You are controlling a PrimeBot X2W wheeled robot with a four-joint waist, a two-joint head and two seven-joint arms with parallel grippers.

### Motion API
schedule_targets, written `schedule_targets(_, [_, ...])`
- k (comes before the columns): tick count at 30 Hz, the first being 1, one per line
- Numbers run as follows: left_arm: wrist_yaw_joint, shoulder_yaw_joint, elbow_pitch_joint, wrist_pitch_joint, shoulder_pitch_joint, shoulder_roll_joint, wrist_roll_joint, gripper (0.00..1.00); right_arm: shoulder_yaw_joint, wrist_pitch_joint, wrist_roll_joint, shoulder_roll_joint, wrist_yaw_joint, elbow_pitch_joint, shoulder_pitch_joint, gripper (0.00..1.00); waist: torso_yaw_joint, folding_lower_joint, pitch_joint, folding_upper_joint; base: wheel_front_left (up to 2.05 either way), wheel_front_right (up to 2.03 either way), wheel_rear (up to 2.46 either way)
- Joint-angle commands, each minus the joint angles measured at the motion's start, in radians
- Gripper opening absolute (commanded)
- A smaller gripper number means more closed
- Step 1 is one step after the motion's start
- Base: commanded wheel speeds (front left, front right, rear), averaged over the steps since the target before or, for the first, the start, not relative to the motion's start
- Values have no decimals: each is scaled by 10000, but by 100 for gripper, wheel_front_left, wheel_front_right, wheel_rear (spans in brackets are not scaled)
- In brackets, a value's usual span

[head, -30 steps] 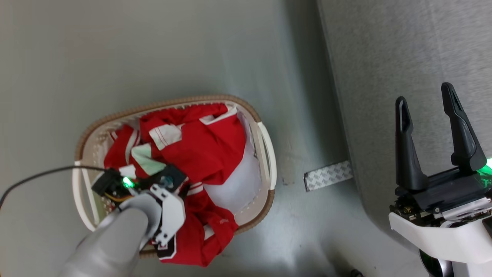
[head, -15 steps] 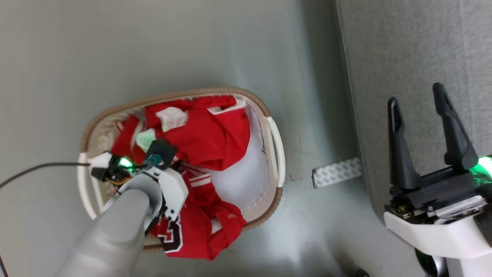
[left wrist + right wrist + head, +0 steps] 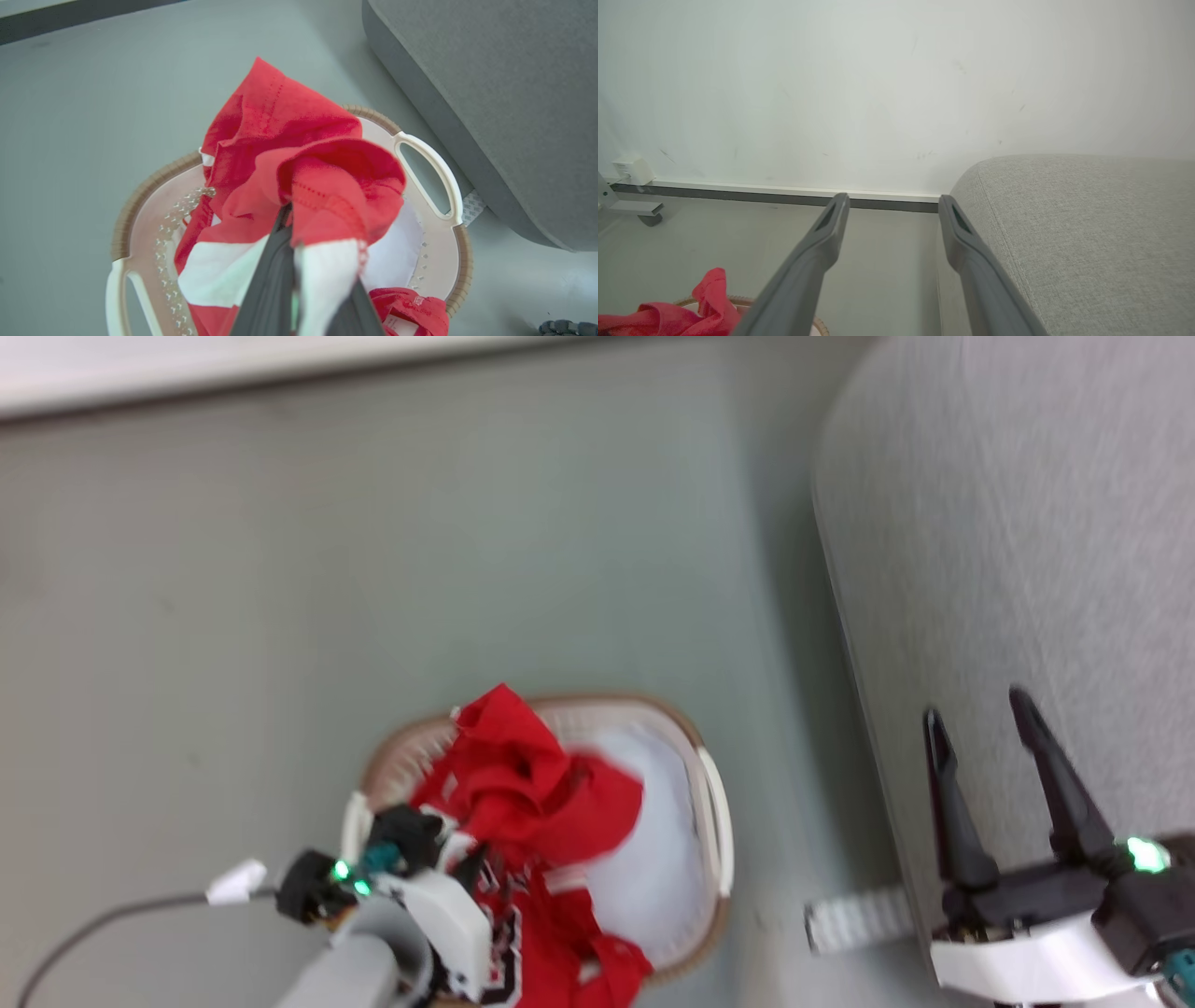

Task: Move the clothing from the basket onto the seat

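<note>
Red clothing [image 3: 523, 775] stands bunched above the basket [image 3: 719, 821] on the floor [image 3: 373, 569], head view. The seat [image 3: 1027, 541] lies at 3 o'clock from the basket, its near edge running 12 to 6, floor between. Right end effector [image 3: 976, 709], 2 fingers spread, holds nothing, hanging by that edge. Left wrist view: left end effector [image 3: 286, 218], fingers pinched together on a red-and-white fold; seat toward 2 o'clock. Right wrist view: visible seat top carries nothing; wall [image 3: 878, 93] behind.

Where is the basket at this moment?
In the head view the basket sits on the floor at lower centre, left of the seat, with red clothing bunched over it.
</note>
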Motion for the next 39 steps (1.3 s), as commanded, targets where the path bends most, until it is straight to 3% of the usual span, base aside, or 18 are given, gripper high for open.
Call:
schedule_targets(1, [-39, -52, -313, -5, 446, -85, -233, 0, -119, 7, -28, -36, -25, 207, 357, 100, 921, 0, -1851, 0, 0, 0, 0])
schedule_targets(7, [204, -93, -2113, 524, 1440, -182, -524, 0, -389, 7, -112, -33, -23, 768, 1243, 100, 1429, 0, -3512, 0, 0, 0, 0])
schedule_targets(12, [657, -3, -4316, 1396, 2102, 187, -774, 0, -526, 7, -70, -33, -23, 1022, 1839, 100, 1593, 0, -4508, 0, 0, 0, 0])
schedule_targets(20, [1358, 254, -7705, 2832, 2861, 891, -985, 0, -535, 7, -143, -32, -23, 1132, 2436, 100, 1680, 0, -5315, 0, 0, 0, 0])
schedule_targets(27, [1717, 553, -9351, 3552, 2922, 1311, -1139, 0, 57, 7, -271, -28, -23, 980, 2605, 100, 1665, 0, -5563, 0, 0, 0, 0])
schedule_targets(31, [1813, 663, -9768, 3807, 2810, 1507, -1140, 0, 1159, 7, 97, -597, -25, 870, 2471, 100, 1603, 0, -5613, 0, 0, 0, 0])
schedule_targets(36, [1766, 641, -10123, 4034, 2734, 1699, -1144, 0, 2988, 7, 717, -2081, -25, 818, 1863, 100, 1496, 0, -5599, 0, 0, 0, 0])
schedule_targets(37, [1766, 641, -10123, 4034, 2734, 1699, -1144, 0, 2988, 7, 717, -2081, -25, 818, 1863, 100, 1496, 0, -5599, 0, 0, 0, 0])
schedule_targets(38, [1747, 623, -10190, 4096, 2695, 1729, -1148, 0, 3673, 159, 983, -2715, -23, 716, 1439, 100, 1447, 0, -5617, 0, 0, 0, 0])
schedule_targets(39, [1747, 623, -10190, 4096, 2695, 1729, -1148, 0, 3673, 159, 983, -2715, -23, 716, 1439, 100, 1447, 0, -5617, 0, 0, 0, 0])
